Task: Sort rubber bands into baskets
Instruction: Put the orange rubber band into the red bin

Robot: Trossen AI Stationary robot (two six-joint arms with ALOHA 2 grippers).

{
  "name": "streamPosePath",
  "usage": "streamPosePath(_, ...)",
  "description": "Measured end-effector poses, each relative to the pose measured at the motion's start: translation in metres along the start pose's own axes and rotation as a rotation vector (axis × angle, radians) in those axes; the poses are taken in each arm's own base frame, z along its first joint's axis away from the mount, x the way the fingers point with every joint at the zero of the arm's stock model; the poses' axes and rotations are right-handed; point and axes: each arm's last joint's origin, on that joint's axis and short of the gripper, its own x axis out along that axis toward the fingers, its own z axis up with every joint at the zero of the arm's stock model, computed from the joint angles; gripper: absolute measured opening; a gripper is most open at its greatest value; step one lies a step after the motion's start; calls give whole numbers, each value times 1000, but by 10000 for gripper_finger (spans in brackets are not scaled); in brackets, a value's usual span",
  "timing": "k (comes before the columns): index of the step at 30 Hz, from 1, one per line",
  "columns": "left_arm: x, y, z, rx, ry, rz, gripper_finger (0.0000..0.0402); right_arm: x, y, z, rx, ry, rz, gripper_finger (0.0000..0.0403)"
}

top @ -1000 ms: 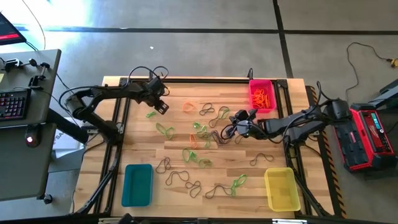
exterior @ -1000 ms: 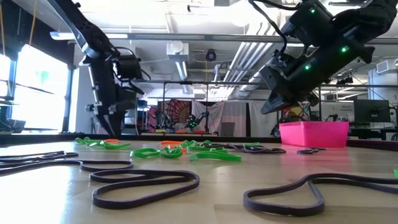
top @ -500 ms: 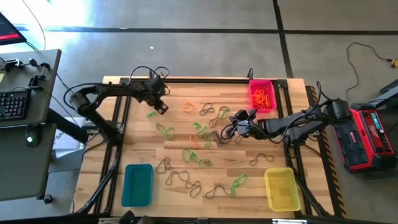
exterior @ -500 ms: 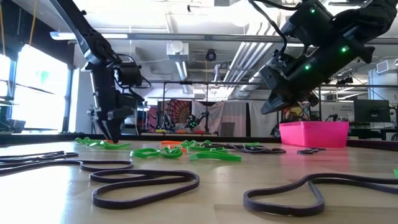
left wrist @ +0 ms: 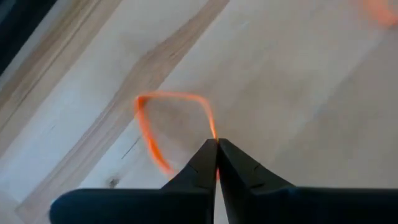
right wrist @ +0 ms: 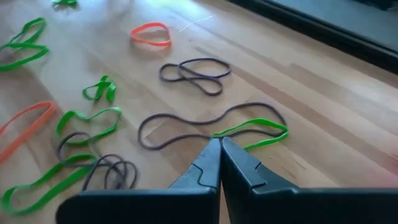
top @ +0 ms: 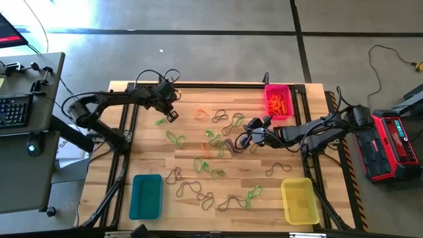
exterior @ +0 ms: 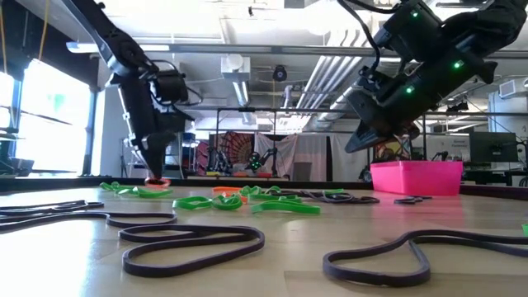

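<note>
Rubber bands: some orange in the pink basket; many left. Left gripper pinches 1 orange band; right gripper closed, empty.

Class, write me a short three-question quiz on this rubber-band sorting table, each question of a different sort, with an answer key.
1. True or false: the left gripper is shut on an orange rubber band.
2. Which basket already holds orange bands? A) teal basket B) yellow basket C) pink basket
3. Fill in: the right gripper hangs above the table with its fingers ____.

Key: 1 true; 2 C; 3 shut
</note>
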Motion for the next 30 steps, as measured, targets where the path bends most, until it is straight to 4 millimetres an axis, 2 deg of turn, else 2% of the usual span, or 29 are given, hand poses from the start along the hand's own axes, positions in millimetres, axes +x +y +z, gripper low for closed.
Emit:
streamPosePath(5, -15, -15, 7, 34, -108, -83, 1, 0, 1, 0, -54, 16, 32, 16)
streamPosePath(10, -32, -41, 16, 76, -248, -219, 1, 0, 4, 2, -73, 9, 80, 58)
streamPosePath(18, -49, -77, 32, 146, -477, -433, 1, 4, 18, 14, -186, -164, 162, 126)
streamPosePath(23, -59, -89, 41, 171, -591, -581, 1, 15, 28, 14, -283, -273, 202, 142)
streamPosePath(30, -68, -108, 43, 197, -655, -686, 1, 32, 39, 9, -327, -403, 209, 145)
